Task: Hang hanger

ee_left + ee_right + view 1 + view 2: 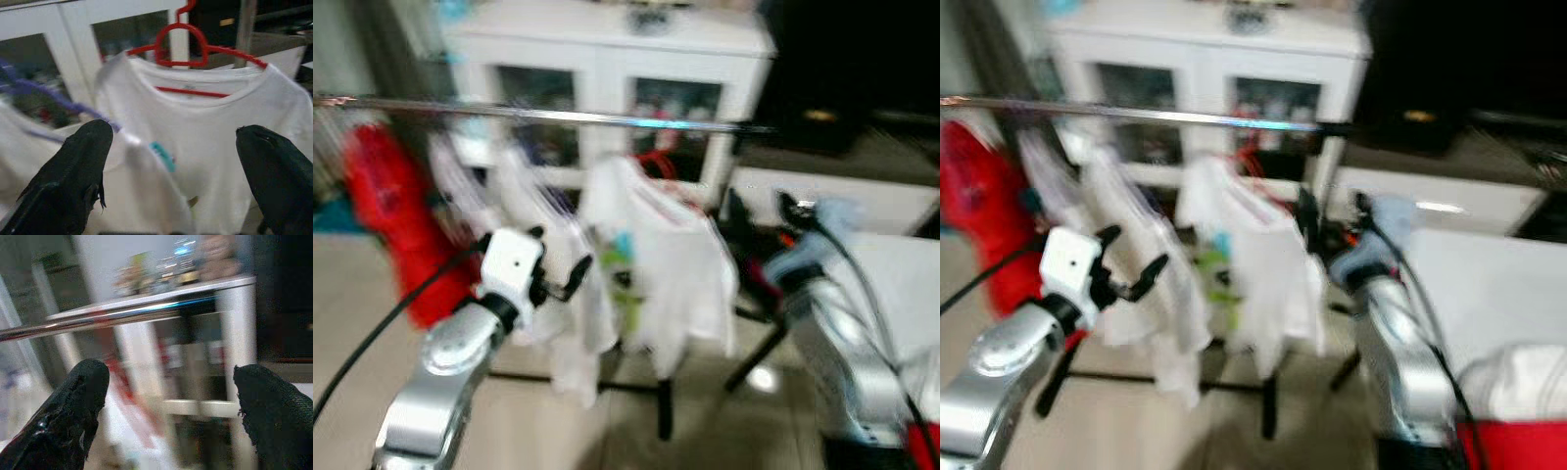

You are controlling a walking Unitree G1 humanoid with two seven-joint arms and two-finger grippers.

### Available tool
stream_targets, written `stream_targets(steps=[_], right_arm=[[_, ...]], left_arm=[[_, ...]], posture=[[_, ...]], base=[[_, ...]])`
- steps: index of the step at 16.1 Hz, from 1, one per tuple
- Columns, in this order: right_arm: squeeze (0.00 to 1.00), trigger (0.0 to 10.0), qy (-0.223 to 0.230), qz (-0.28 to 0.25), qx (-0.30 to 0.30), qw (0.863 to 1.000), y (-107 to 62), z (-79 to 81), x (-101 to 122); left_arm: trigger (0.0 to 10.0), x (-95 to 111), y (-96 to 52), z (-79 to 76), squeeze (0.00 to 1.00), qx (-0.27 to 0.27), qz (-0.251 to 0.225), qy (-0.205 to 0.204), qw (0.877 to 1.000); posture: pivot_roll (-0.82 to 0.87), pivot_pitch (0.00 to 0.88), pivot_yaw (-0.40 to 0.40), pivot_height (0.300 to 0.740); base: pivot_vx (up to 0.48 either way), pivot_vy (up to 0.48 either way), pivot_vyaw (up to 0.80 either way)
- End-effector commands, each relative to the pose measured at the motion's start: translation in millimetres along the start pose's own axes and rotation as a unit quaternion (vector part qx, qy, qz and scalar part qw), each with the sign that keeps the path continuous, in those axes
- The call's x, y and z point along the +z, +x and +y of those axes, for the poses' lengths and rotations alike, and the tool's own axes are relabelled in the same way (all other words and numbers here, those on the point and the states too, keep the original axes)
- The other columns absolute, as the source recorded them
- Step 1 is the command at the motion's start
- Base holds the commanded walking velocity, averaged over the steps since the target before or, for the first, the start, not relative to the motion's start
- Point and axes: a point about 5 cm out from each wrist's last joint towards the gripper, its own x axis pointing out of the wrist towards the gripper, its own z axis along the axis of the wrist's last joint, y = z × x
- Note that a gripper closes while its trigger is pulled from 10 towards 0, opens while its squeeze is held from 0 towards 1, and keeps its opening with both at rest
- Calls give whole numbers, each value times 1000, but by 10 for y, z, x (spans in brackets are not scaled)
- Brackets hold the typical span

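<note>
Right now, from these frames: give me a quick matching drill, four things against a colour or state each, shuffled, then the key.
Things:
1. hanger
2. T-shirt
3. rail
4. left gripper

Descriptions:
A. shiny metal, running across above the clothes
B. red, inside the neck of a garment
C. open, holding nothing
D. white, hanging on the red hanger

Pairs: 1-B, 2-D, 3-A, 4-C

Blurred metal rail (pixel 558 116), white shirt (pixel 671 269) hanging beneath, left pincer (pixel 570 277) raised beside it, red garment (pixel 396 220), white cabinet (pixel 607 59) behind
</note>
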Motion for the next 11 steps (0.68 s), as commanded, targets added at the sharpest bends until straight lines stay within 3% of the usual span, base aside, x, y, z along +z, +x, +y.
stream_targets(steps=[1,2,4,8,11], right_arm=[[0,10000,5,3,17,1000,12,111,13],[0,10000,-36,10,12,999,-12,108,-4],[0,10000,-33,17,18,999,-31,122,1],[0,10000,-68,82,117,987,-61,165,-88],[0,10000,-77,71,71,992,62,95,-40]], left_arm=[[10000,16,-46,44,0,13,-3,5,1000],[10000,20,-50,38,0,13,-5,4,1000],[10000,52,-51,18,0,6,-11,4,1000],[10000,53,-65,-54,0,-28,-8,4,1000],[10000,50,-55,-70,0,-39,-6,10,999]], posture=[[-6,0,2,740],[-5,0,1,740],[-2,0,0,740],[-1,0,-8,740],[0,0,-16,740]], base=[[285,0,0],[285,0,0],[268,0,800],[0,0,0],[0,0,0]])
